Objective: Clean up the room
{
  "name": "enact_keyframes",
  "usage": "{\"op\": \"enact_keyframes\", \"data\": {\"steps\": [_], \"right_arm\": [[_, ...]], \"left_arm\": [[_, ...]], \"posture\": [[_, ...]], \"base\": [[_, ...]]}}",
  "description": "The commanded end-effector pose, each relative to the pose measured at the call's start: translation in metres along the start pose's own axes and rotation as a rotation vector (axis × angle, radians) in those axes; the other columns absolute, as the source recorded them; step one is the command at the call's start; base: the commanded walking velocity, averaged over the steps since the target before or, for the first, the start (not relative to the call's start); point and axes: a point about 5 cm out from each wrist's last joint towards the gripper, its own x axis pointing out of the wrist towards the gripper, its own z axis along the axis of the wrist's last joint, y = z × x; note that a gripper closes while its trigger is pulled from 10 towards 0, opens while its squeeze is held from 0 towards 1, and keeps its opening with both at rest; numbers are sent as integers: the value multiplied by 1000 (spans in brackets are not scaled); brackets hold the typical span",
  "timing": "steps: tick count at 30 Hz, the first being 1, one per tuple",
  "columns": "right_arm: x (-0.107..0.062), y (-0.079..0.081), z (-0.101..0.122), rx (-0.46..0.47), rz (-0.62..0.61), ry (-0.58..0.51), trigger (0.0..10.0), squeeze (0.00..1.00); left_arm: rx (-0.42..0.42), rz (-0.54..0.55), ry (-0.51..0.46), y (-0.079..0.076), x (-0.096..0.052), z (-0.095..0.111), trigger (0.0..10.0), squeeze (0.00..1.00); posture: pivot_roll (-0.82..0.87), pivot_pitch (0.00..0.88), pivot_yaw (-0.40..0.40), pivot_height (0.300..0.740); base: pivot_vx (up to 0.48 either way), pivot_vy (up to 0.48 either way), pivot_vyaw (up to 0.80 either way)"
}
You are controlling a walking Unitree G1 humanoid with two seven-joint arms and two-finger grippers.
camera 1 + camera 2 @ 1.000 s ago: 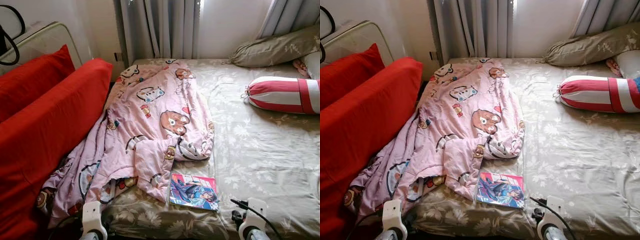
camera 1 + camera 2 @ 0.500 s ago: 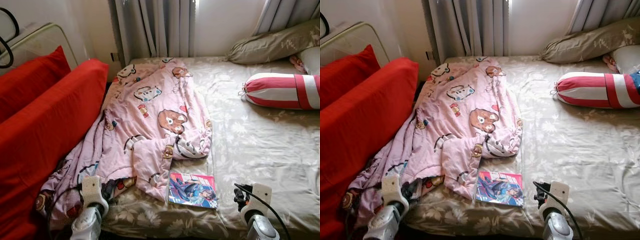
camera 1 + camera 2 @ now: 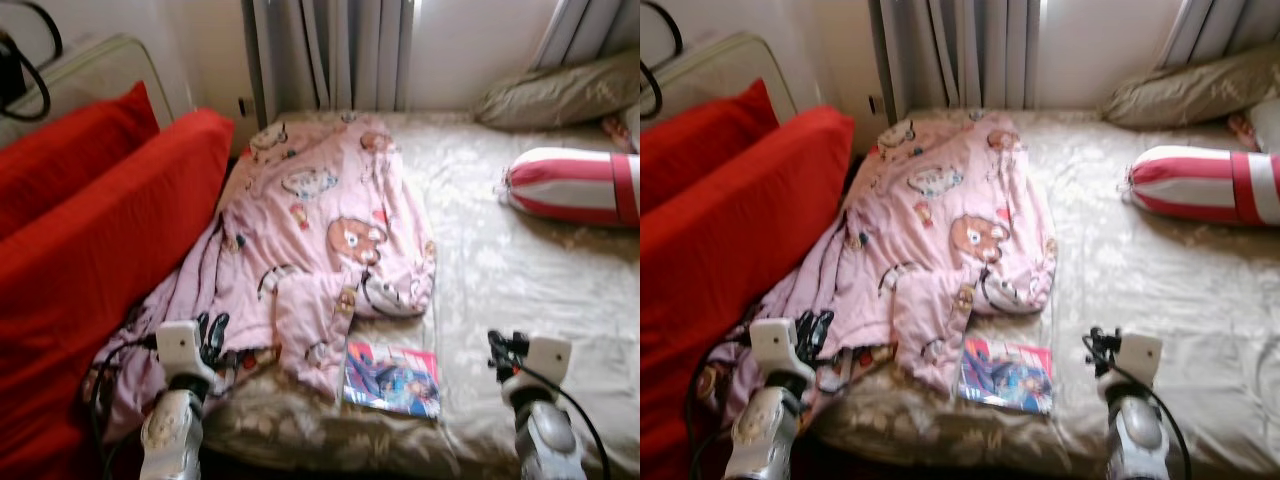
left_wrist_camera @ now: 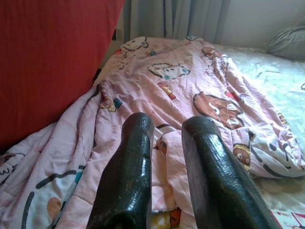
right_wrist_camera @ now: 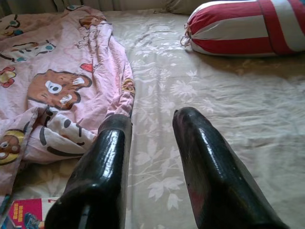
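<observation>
Black fingers (image 4: 131,157) of the left gripper (image 4: 169,126) stand slightly parted, holding nothing, over one rumpled pink blanket (image 3: 320,220). The right gripper (image 5: 152,119), likewise narrowly parted and unladen, hovers above the floral bedsheet (image 3: 510,270). One magazine (image 3: 392,377) lies at the blanket's near edge. Two red cushions (image 3: 95,240) stand on the left; one striped bolster (image 3: 575,187) and one olive pillow (image 3: 560,97) lie far right.
</observation>
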Motion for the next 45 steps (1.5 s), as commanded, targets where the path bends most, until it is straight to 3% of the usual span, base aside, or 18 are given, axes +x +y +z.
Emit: {"op": "enact_keyframes", "data": {"steps": [1, 13, 21, 23, 28, 45], "right_arm": [[-3, -3, -1, -1, -4, -7, 10000, 0], [-12, -10, -6, -33, -16, -4, 10000, 0], [-12, -9, -4, -16, -13, -27, 10000, 0], [-12, -9, -4, -15, -9, -31, 10000, 0], [-14, -8, -4, -15, 1, -33, 10000, 0], [-10, -2, -7, -17, 37, 9, 10000, 0]], "left_arm": [[-4, 12, 4, 2, -3, 1, 10000, 0], [1, 9, 6, 6, -15, 8, 10000, 0], [60, 28, 20, 17, -19, 9, 10000, 0], [83, 55, 16, 28, -22, 12, 10000, 0], [81, 84, -3, 38, -23, 19, 10000, 0], [47, 55, -8, 25, -19, 23, 10000, 0]], "posture": [[-7, 0, 30, 740], [-6, 0, 29, 695], [1, 0, 28, 685], [2, 0, 29, 685], [5, 0, 25, 685], [17, 0, 15, 665]], "base": [[0, 0, 0], [0, 0, 0], [0, 0, 0], [0, 0, 0], [0, 0, 0], [0, 0, 0]]}}
